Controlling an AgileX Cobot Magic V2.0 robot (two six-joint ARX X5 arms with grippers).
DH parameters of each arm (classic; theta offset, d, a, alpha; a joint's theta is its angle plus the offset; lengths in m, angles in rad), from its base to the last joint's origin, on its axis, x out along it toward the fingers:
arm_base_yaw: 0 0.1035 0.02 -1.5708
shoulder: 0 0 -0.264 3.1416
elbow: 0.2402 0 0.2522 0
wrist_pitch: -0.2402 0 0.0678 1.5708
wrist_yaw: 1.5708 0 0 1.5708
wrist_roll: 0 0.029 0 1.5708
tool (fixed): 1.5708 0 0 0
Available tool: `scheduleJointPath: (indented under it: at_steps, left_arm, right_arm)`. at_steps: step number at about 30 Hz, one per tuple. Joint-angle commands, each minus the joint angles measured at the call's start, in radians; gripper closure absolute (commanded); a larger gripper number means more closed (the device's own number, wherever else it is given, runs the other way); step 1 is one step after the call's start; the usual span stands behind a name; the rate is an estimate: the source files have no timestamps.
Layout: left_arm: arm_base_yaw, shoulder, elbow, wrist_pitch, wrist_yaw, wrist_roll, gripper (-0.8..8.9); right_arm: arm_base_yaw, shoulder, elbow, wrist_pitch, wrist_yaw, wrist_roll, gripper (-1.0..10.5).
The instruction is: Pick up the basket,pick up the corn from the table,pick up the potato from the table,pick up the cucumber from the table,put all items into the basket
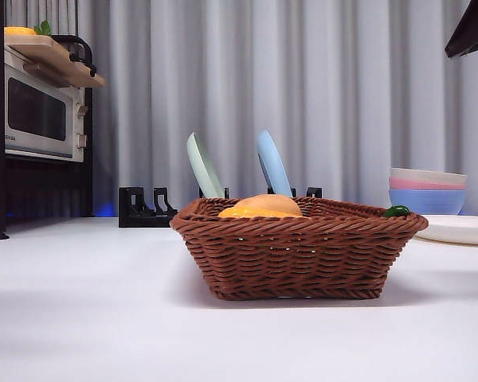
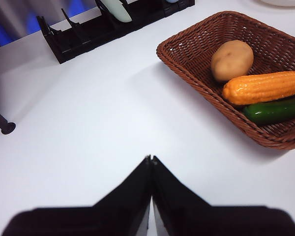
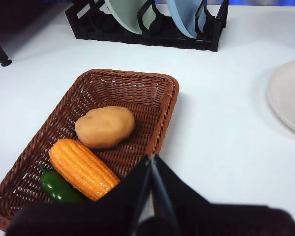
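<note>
So from my seat, the reddish-brown woven wicker basket [image 3: 163,105] sits on the plain white table [image 1: 80,302] holding the tan potato [image 3: 104,126] at 12 o'clock, ridged orange corn [image 3: 83,168] centre, dark-green cucumber [image 3: 56,186] at 6. Left gripper [image 2: 151,158] and right gripper [image 3: 151,158] are both clenched, holding nothing.

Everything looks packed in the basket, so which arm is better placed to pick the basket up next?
Probably the right. Its shut claw hangs right above the basket rim, beside the corn, potato and cucumber. The left claw, also shut, hangs above bare table, farther from the basket.
</note>
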Motion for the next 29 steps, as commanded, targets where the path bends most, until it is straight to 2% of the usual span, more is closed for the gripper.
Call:
scheduleJointPath:
  at_steps: [1,4,7,12,16,22,29]
  left_arm:
    - [0.001,-0.001,-0.005,-0.003,-0.004,-0.008,8.17]
    - [0.014,-0.032,-0.005,-0.030,-0.016,-0.004,8.16]
    - [0.073,-0.080,-0.007,-0.013,0.021,-0.023,8.17]
    - [0.253,-0.182,-0.071,0.163,0.036,-0.022,8.16]
    - [0.431,-0.276,-0.187,0.312,0.101,-0.015,8.16]
    - [0.655,-0.382,-0.389,0.430,0.294,-0.001,8.16]
    - [0.775,-0.475,-0.569,0.474,0.312,-0.002,8.16]
  right_arm:
    - [0.001,0.000,-0.004,0.006,0.003,0.006,9.5]
    - [0.000,-0.001,-0.004,0.006,0.003,0.006,9.5]
    - [0.000,-0.001,-0.004,0.006,0.003,0.006,9.5]
    - [0.001,-0.001,-0.004,0.006,0.003,0.006,9.5]
    - [0.001,-0.002,-0.004,0.006,0.003,0.006,9.5]
    - [0.001,-0.001,-0.004,0.006,0.003,0.006,9.5]
    - [0.001,-0.001,-0.004,0.006,0.003,0.006,9.5]
